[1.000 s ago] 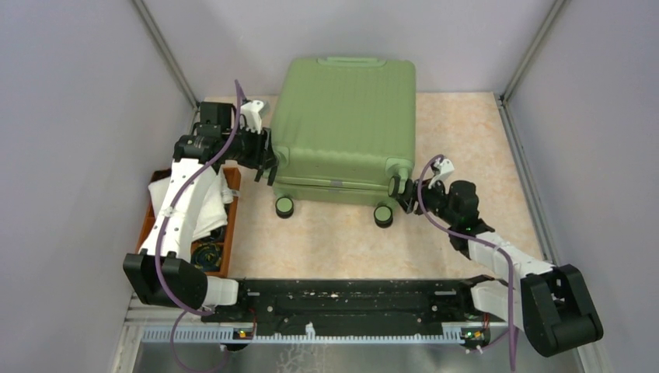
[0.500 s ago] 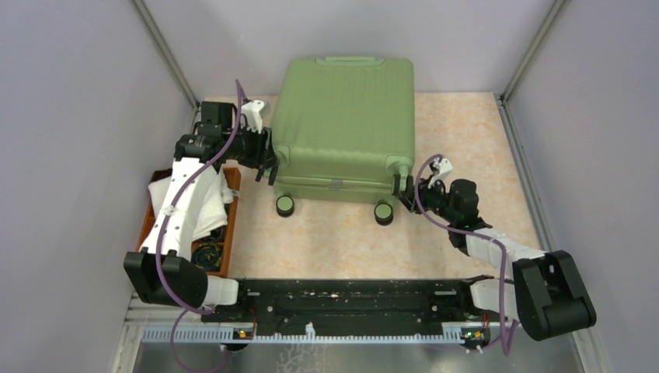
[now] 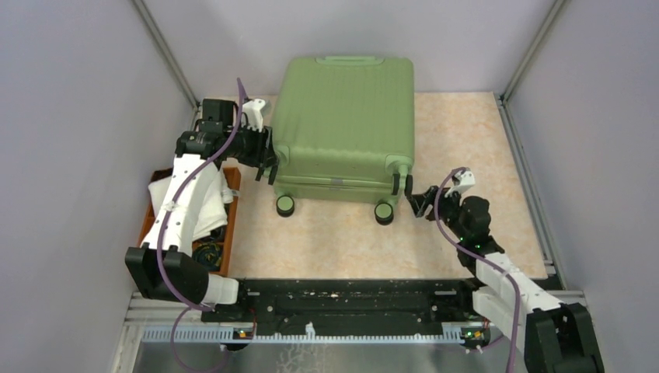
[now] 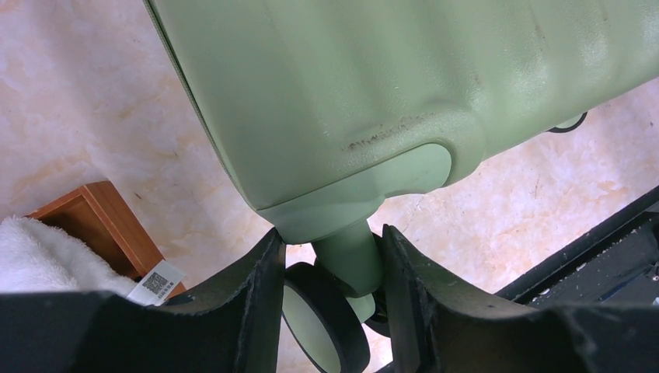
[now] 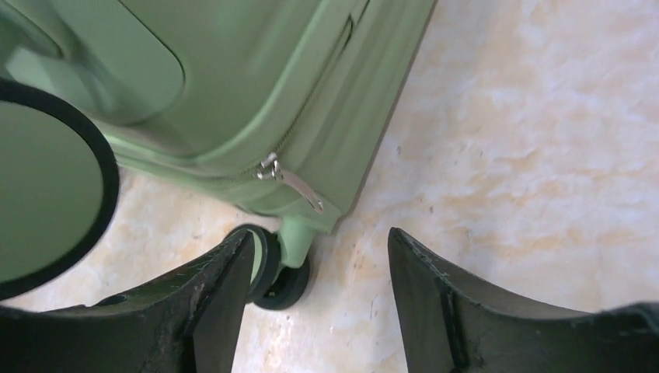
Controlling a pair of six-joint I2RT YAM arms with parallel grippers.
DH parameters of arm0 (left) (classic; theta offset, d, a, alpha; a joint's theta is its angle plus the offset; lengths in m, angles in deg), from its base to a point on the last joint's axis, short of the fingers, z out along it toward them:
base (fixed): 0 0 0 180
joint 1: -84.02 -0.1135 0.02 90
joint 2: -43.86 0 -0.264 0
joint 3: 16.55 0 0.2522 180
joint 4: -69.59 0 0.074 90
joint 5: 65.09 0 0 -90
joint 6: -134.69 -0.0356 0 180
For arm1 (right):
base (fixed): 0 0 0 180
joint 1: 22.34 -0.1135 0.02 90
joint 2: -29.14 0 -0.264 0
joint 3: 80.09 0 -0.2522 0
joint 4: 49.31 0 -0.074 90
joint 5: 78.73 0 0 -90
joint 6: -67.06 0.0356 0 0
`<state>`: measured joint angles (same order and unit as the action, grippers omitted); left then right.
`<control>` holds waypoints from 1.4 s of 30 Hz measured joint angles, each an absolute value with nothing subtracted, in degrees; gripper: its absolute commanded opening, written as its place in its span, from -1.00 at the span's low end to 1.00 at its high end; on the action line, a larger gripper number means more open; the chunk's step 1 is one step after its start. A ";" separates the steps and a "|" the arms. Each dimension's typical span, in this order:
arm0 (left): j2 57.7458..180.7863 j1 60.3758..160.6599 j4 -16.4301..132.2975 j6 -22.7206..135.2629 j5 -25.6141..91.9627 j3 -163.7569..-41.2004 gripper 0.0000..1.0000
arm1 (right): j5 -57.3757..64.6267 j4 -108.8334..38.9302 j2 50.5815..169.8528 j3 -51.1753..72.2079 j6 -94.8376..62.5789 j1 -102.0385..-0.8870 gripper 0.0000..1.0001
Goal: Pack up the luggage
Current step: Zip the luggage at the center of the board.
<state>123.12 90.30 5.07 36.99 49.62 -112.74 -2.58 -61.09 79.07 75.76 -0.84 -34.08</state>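
- The light-green, ribbed hard-shell luggage (image 3: 342, 116) lies flat and closed at the far middle of the beige marbled table (image 3: 474, 132), its green handle toward the back wall.
- Its black-rimmed wheels face us: one (image 3: 284, 206) under the near left corner, another (image 3: 383, 214) under the near right corner.
- The left gripper (image 3: 272, 167) sits at the luggage's near left corner. In the left wrist view we see the black fingers (image 4: 256, 295) clenched on a green caster post (image 4: 350, 256), which fills the gap between them.
- The right gripper (image 3: 414, 196) is released: its fingers (image 5: 221, 287) stand wide apart over bare table, just beside the near right corner, and touch nothing.
- In the right wrist view we see a silver zipper pull (image 5: 291, 180) hanging on the luggage's closed seam, just above a black wheel (image 5: 280, 280).
- A brown wooden tray (image 3: 233, 198) rests on the table's left side, well left of the luggage, under the left arm.
- A folded white towel (image 3: 183, 206) lies in the tray; a dark item at its near end is too small for us to tell.
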 measured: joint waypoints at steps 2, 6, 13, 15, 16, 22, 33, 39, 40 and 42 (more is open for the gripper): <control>123.21 90.32 5.00 37.01 49.56 -112.79 -1.00 | -2.08 -61.17 78.13 75.47 -1.36 -33.76 0.32; 123.39 90.32 4.78 37.01 49.51 -112.81 -1.00 | -6.27 -65.26 86.92 72.96 -2.32 -31.72 0.22; 123.54 90.30 4.59 36.88 49.45 -112.92 -1.00 | -19.06 -72.58 104.73 68.02 -3.39 -30.28 0.11; 123.54 90.30 4.56 36.81 49.45 -112.92 -1.00 | -21.81 -73.50 105.82 67.34 -3.81 -30.28 0.10; 123.54 90.30 4.56 36.81 49.45 -112.92 -1.00 | -23.10 -73.81 105.93 66.88 -4.09 -30.28 0.10; 123.54 90.19 4.59 36.81 49.49 -112.92 -1.00 | -26.58 -72.52 106.11 65.24 -7.96 -30.11 0.01; 123.65 89.67 4.80 36.18 49.49 -113.49 -1.00 | -28.46 -72.85 107.79 64.98 -7.81 -29.58 -1.00; 123.65 89.54 4.96 36.16 49.51 -113.49 -1.00 | -24.66 -75.10 102.04 69.07 -5.73 -29.97 -1.00; 123.65 89.54 4.98 36.16 49.49 -113.49 -1.00 | -24.28 -75.10 101.43 69.51 -5.43 -29.97 -1.00; 123.65 89.52 5.07 36.16 49.51 -113.49 -1.00 | -23.52 -75.05 100.42 70.12 -4.66 -29.97 -1.00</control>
<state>123.65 89.52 5.07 36.16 49.51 -113.49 -23.52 -75.05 100.42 70.12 -4.66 -29.97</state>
